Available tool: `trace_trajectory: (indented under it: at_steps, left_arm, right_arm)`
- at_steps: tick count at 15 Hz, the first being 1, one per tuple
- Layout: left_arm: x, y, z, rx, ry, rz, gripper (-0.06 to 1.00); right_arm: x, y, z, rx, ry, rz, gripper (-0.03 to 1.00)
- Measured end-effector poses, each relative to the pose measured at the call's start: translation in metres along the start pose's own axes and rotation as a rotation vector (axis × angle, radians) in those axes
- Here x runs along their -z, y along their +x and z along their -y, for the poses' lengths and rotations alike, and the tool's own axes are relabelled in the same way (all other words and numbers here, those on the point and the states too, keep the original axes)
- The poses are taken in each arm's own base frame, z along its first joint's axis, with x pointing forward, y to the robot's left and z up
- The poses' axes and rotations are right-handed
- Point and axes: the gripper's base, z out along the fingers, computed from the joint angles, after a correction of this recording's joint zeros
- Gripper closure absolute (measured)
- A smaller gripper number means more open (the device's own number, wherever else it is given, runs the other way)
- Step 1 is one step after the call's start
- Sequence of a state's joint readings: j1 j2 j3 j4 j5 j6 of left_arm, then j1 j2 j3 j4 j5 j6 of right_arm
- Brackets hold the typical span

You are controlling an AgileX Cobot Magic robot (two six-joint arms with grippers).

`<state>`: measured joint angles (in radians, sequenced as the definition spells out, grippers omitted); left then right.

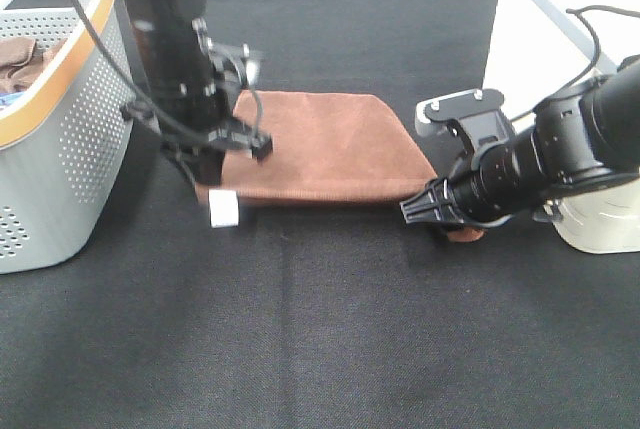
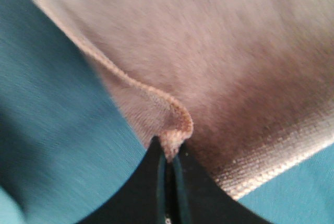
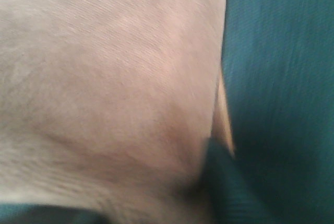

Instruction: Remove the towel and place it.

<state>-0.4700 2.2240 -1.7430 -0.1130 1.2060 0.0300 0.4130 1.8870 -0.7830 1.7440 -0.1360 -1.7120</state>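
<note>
Reddish-brown terry cloth fills the middle of my high camera: the rectangular towel point(image 1: 325, 149) lies spread on the black table cloth point(image 1: 320, 329) between the two arms, with a small white tag point(image 1: 223, 209) hanging at its near left corner. My left gripper point(image 1: 215, 154) stands over that left edge, pointing down onto the cloth. My right gripper point(image 1: 432, 211) reaches in low from the right and sits at the towel's near right corner, where a bit of brown cloth shows just beneath it. A perforated grey basket with an orange rim point(image 1: 60, 139) stands at the far left, with another brown cloth point(image 1: 25, 54) inside it.

From the left wrist I see the left gripper point(image 2: 168, 156) with its black fingers point(image 2: 180, 174) pressed together on a pinched fold of the towel's point(image 2: 219, 62) stitched hem, so it is gripping the towel.

From the right wrist the picture is blurred. The towel point(image 3: 104, 78) fills most of it, and one dark finger point(image 3: 222, 177) lies at its edge. I cannot tell whether that claw is closed.
</note>
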Motion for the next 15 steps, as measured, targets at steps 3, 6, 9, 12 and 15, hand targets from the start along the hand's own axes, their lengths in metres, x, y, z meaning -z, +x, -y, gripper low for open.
trace_trajectory:
  at_steps: [3,6,9,12,15]
  left_arm:
    - [-0.005,0.006,0.002,-0.007,-0.005,-0.027,0.94]
    - [-0.001,0.007,0.002,-0.012,-0.015,-0.02,0.94]
    - [-0.006,0.012,0.001,0.003,-0.019,-0.044,0.94]
    - [-0.009,0.014,0.002,0.009,-0.019,-0.056,0.94]
    - [-0.01,0.015,0.003,0.012,-0.009,-0.061,0.76]
  right_arm:
    - [-0.001,0.018,-0.002,-0.009,-0.027,-0.048,0.4]
    - [0.002,0.025,-0.002,-0.015,-0.032,-0.063,0.38]
    - [0.009,0.03,-0.003,-0.037,-0.043,-0.065,0.29]
    - [0.02,0.031,-0.003,-0.063,-0.046,-0.043,0.25]
    - [0.037,0.033,-0.002,-0.081,-0.048,-0.011,0.25]
